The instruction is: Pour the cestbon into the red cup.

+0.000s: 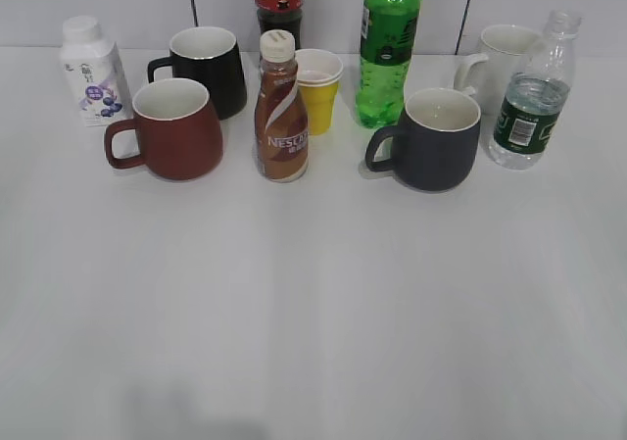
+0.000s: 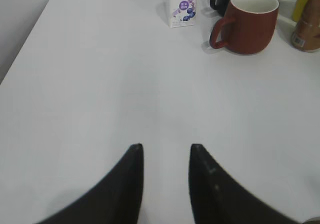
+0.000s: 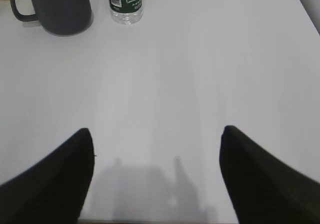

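Bright, even light — soft shadows, slightly hazy, wrist pincers blurred

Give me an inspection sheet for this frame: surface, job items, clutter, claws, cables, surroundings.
Surface: white table, bare in front.
Job items: cestbon upright, uncapped, far right; red cup upright, far left, handle to the left.
Clutter: black mug, navy mug, white mug, Nescafe bottle, green soda bottle, yellow cup, milk bottle, dark bottle.
Claws: left claw slightly open, right claw wide open, both empty.
Cables: nothing seen.
Surroundings: tiled wall.
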Robot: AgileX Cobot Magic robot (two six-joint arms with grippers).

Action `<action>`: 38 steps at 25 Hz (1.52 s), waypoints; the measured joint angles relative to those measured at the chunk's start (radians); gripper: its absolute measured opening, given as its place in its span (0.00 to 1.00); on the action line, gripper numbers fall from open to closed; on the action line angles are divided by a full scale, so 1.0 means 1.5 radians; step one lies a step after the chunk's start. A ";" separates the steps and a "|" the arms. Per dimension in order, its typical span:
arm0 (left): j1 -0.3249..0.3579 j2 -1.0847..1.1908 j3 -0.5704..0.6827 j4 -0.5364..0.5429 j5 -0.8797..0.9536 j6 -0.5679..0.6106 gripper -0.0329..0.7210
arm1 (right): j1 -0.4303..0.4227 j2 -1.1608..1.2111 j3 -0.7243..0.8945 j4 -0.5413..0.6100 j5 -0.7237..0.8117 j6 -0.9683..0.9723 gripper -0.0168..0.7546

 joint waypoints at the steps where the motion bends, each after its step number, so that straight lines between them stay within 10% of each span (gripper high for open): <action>1: 0.000 0.000 0.000 0.000 0.000 0.000 0.36 | 0.000 0.000 0.000 0.000 0.000 0.000 0.78; 17: -0.028 0.043 -0.013 -0.003 -0.048 0.000 0.36 | 0.000 0.013 -0.008 -0.004 -0.021 0.000 0.78; 38: -0.047 0.681 0.006 -0.059 -0.793 0.000 0.53 | 0.005 0.540 0.000 -0.044 -0.742 0.000 0.78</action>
